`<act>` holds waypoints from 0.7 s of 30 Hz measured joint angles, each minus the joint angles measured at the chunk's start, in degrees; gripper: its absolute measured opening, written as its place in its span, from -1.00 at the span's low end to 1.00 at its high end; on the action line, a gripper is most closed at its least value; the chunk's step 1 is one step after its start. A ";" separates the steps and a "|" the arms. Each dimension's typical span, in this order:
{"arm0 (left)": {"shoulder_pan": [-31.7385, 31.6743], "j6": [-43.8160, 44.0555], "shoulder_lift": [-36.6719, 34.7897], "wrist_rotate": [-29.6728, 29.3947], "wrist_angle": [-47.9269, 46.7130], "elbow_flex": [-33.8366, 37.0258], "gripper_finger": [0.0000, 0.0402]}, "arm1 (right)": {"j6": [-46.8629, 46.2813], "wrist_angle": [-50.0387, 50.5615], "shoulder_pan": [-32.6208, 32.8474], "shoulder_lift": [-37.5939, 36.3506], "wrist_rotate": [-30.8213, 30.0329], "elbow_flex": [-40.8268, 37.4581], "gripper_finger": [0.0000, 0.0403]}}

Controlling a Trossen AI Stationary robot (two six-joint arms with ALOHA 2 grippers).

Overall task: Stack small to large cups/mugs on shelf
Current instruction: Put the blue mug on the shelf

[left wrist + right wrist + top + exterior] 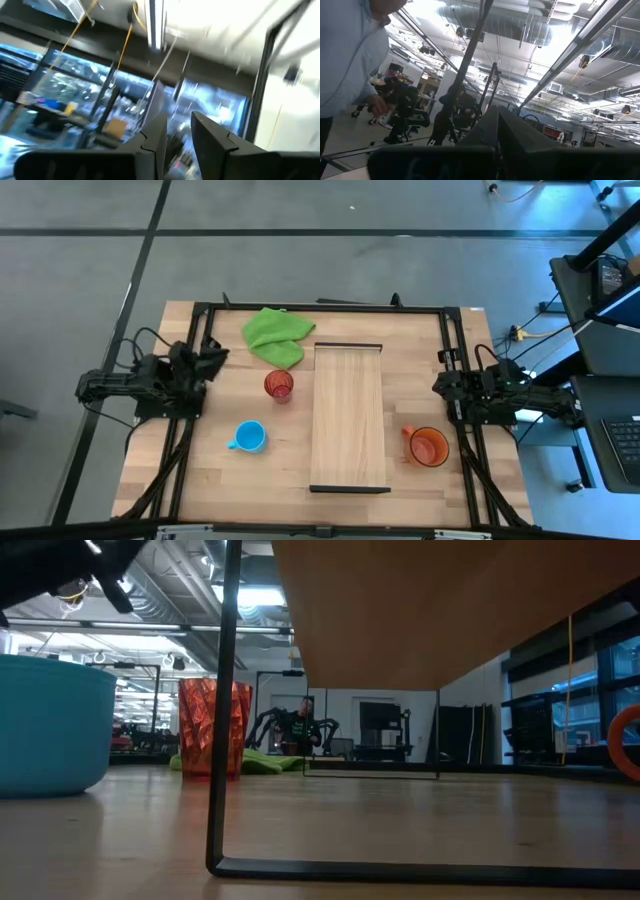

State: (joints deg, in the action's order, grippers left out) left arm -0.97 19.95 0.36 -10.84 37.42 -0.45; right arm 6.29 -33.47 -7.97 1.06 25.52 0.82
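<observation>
The shelf (349, 418), a pale wood board on dark end bars, stands in the middle of the table; the low view shows its underside (420, 610). The red ribbed cup (279, 385) (213, 727) stands upright left of it. The light-blue mug (248, 437) (50, 725) stands nearer the near edge. The orange mug (428, 447) (628, 740) stands right of the shelf. My left gripper (215, 358) (180, 117) is moving high at the table's left edge, fingers slightly apart. My right gripper (440, 385) (497, 112) waits at the right edge, shut. Neither is near a cup.
A crumpled green cloth (277, 335) lies near the far edge, behind the red cup. A black frame (320, 308) runs around the tabletop. The shelf's dark leg (225, 700) stands close to the low camera. A person's shirt (345, 55) shows in the room.
</observation>
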 joint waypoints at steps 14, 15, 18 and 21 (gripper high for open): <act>-0.02 0.54 -0.02 -20.66 13.92 -0.55 -0.58 | 0.01 0.62 0.00 0.00 -0.02 0.00 -0.95; -0.02 0.61 -0.02 -19.56 13.96 -0.55 -0.58 | -0.01 0.65 0.00 0.00 0.00 0.00 -0.95; 0.00 0.62 -0.02 -17.95 13.85 -0.55 -0.58 | -0.01 0.65 0.00 0.00 0.00 0.00 -0.95; -0.01 0.56 -0.02 -18.36 13.85 -0.55 -0.58 | -0.07 0.66 0.00 0.00 0.00 0.00 -0.95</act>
State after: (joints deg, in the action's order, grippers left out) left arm -0.98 20.51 0.34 -29.20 51.27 -0.99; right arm 6.22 -32.82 -7.97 1.06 25.52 0.82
